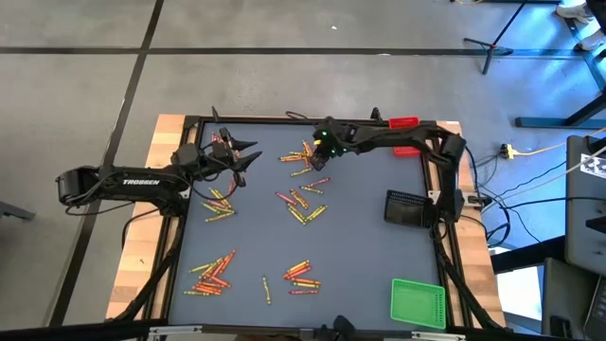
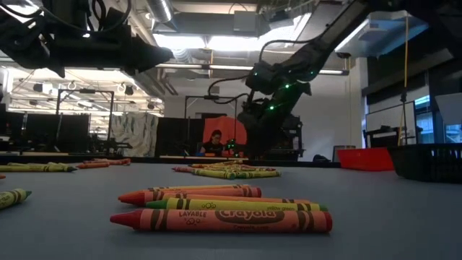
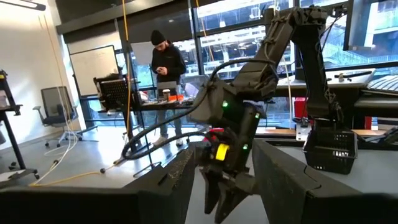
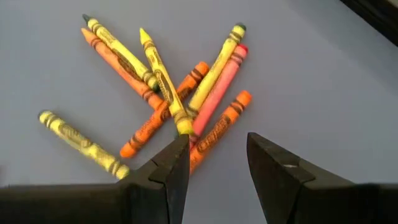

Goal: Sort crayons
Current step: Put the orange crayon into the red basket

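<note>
Seen from above, the table [image 1: 374, 284] fills the middle of the frame, with crayons [image 1: 305, 212] scattered over it in clusters: one at upper centre, one in the middle, one at left, two along the lower edge. The left gripper [image 1: 248, 157] sits at upper left of the table, the right gripper [image 1: 318, 159] at upper centre over a cluster. Three trays line the right side: one [image 1: 402, 122] at the upper edge, one [image 1: 407, 207] midway, one [image 1: 418, 303] at lower right.

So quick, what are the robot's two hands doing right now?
Left hand: open, holding nothing, up above the table.
Right hand: open, empty, hanging over a pile of crayons.
</note>
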Available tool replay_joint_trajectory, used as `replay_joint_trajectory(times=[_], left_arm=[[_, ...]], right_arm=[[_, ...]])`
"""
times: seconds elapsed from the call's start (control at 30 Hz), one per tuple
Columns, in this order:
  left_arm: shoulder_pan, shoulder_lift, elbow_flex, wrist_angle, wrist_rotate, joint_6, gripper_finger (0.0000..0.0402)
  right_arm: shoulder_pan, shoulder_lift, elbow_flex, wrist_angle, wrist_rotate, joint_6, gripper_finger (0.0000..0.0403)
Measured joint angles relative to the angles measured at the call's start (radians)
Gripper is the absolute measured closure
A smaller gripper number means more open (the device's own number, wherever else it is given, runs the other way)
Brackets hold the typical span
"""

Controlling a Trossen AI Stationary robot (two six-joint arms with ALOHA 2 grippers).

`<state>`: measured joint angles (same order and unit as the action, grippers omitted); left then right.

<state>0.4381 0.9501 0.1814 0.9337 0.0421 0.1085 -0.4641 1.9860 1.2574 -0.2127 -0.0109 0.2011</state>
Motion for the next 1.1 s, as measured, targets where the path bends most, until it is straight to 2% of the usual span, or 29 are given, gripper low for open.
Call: replay_joint_trajectory(times=[0.47,0.9,1.0,1.1], left_arm=[[0.000,0.000,0.000,0.001,0.000,0.000,0.0257],[0.000,0.000,0.000,0.002,0.000,0.000,0.0257],[0.000,0.000,0.000,0.002,0.000,0.000,0.0257],[0.000,0.000,0.000,0.002,0.000,0.000,0.0257]], right_arm=[[0.000,0.050,0.008,0.012,0.023,-0.004,0.0246],[-0.001,0.050,0.010,-0.066,0.068,-0.079,0.0248],[-0.001,0.049,0.010,-0.075,0.070,-0.101,0.0264],[0.000,0.049,0.010,-0.081,0.070,-0.165,0.0299]])
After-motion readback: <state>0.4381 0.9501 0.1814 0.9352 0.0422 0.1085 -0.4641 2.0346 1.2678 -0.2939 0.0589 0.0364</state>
